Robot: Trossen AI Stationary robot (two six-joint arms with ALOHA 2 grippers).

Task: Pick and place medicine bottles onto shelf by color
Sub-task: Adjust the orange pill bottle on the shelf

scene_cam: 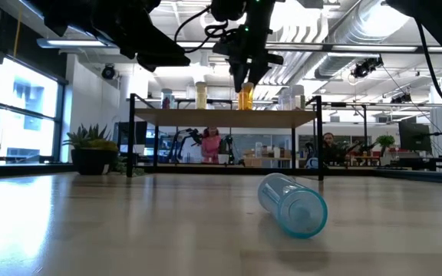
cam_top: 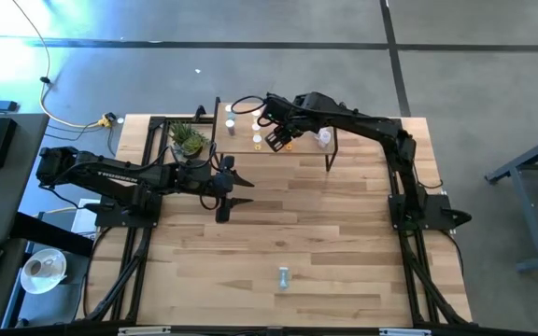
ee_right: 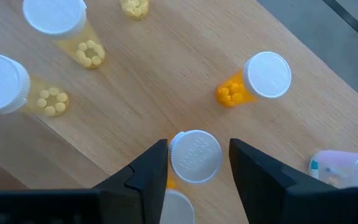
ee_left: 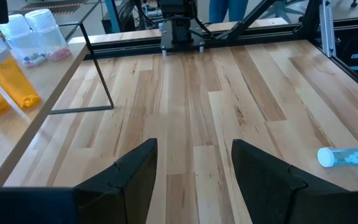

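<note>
High view: straight down over the whole light wooden slatted table (cam_top: 288, 233). Low view: level across it, near the surface. Wrist views: left, forward across the table; right, close, down at the shelf top. All share the wood-topped, black-legged shelf (cam_top: 299, 146).

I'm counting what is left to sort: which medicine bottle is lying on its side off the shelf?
The pale blue bottle, lying alone on the tabletop near its front edge; the other bottles stand upright on the shelf.
</note>
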